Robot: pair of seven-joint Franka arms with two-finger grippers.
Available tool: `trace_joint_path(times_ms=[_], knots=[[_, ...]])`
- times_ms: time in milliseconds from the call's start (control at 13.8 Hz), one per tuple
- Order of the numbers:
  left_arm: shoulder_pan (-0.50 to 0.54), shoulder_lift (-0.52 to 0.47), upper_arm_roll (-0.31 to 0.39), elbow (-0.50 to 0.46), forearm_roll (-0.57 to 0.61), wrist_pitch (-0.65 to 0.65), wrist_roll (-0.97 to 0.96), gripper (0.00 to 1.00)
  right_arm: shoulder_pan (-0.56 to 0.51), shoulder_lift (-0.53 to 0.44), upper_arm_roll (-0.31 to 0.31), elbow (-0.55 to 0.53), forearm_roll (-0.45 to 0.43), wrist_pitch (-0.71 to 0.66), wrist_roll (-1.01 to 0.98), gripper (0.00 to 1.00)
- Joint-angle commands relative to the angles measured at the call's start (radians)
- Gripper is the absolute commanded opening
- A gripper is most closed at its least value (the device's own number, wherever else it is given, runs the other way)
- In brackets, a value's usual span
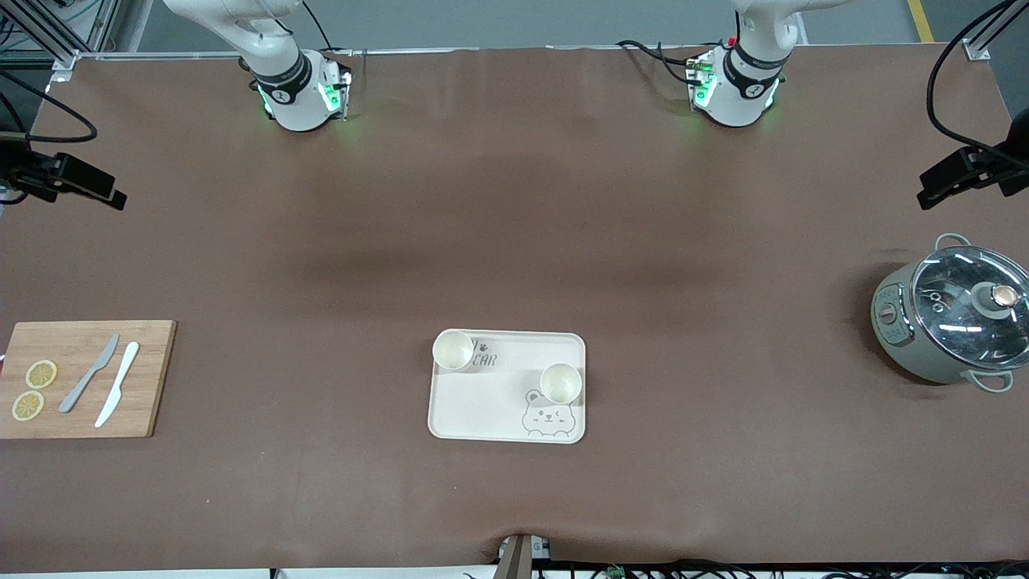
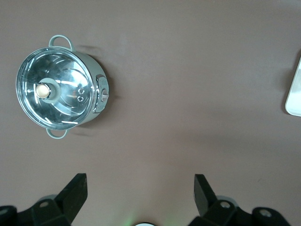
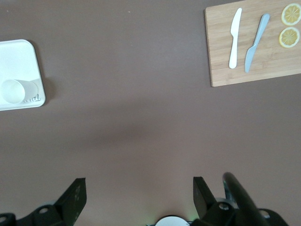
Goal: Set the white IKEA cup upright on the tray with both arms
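The cream tray (image 1: 482,402) with the bear drawing lies at the table's middle, near the front camera. Two white cups stand upright on it: one (image 1: 453,351) at the corner toward the right arm's end, one (image 1: 560,383) by the bear toward the left arm's end. The right wrist view shows the tray (image 3: 16,59) and one cup (image 3: 16,90). The left wrist view shows the tray's edge (image 2: 294,92). My left gripper (image 2: 140,178) and right gripper (image 3: 138,181) are open and empty, high over bare table. Both grippers show in the front view.
A wooden cutting board (image 1: 145,378) at the right arm's end holds a grey knife (image 1: 89,373), a white knife (image 1: 117,383) and two lemon slices (image 1: 41,374). A lidded grey pot (image 1: 953,319) stands at the left arm's end, also in the left wrist view (image 2: 59,89).
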Motion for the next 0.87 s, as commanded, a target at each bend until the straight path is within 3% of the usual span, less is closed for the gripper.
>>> trace_joint_path(times_ms=[0, 218, 363, 581, 799], knots=[[0.016, -0.051, 0.003, -0.032, -0.005, -0.011, 0.060, 1.00, -0.009, -0.058, -0.009, -0.041, -0.027, -0.001, -0.031, 1.00], [0.015, -0.053, 0.004, -0.043, -0.021, 0.009, 0.062, 1.00, -0.009, -0.063, -0.005, -0.055, -0.023, 0.003, -0.033, 1.00], [-0.018, -0.097, 0.010, -0.122, -0.044, 0.052, 0.033, 1.00, -0.001, -0.058, -0.003, -0.034, -0.033, 0.009, -0.034, 1.00], [-0.181, -0.152, 0.166, -0.198, -0.084, 0.075, 0.005, 1.00, -0.009, -0.050, -0.006, -0.035, -0.026, 0.049, -0.036, 1.00], [-0.193, -0.142, 0.171, -0.202, -0.088, 0.081, -0.004, 1.00, -0.002, -0.055, -0.005, -0.040, -0.030, 0.051, -0.036, 1.00]])
